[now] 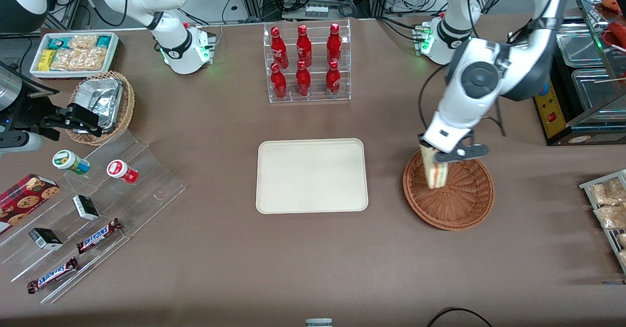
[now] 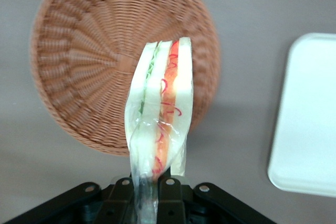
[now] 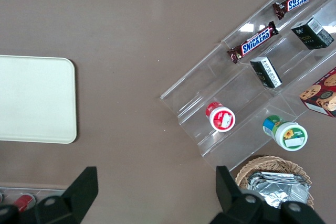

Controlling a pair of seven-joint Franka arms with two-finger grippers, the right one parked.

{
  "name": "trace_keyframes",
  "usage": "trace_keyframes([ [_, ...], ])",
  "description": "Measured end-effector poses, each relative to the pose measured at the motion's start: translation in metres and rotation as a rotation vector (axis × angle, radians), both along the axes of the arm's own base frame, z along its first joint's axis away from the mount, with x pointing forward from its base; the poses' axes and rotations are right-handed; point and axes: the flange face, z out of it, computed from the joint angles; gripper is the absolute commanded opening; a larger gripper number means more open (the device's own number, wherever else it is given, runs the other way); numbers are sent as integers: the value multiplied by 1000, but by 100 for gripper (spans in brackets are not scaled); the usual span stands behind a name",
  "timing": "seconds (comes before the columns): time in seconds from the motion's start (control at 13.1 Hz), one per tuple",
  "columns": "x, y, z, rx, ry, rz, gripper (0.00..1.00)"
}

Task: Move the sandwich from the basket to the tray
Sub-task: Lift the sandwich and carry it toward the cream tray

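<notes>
The gripper [image 2: 146, 190] is clamped on the wrapped sandwich [image 2: 161, 114], holding it in the air above the basket [image 1: 457, 205], which has nothing else in it. The tray [image 1: 311, 175] beside the basket is bare.

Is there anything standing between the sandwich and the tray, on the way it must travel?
Nothing visible does. The claw is shut on the sandwich, lifted above the basket. Only bare table lies between the basket and the tray, whose surface holds nothing.
</notes>
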Motion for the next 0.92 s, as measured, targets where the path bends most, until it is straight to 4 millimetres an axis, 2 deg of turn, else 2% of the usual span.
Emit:
trace_keyframes([
  [0.31, -24, -65, 4, -10, -9, -130, 0],
  [0.46, -30, -95, 3, -24, -7, -181, 0],
  [0.76, -26, -145, -10, -62, 7, -197, 0],
  [0.92, -18, -160, -24, -45, 0, -168, 0],
])
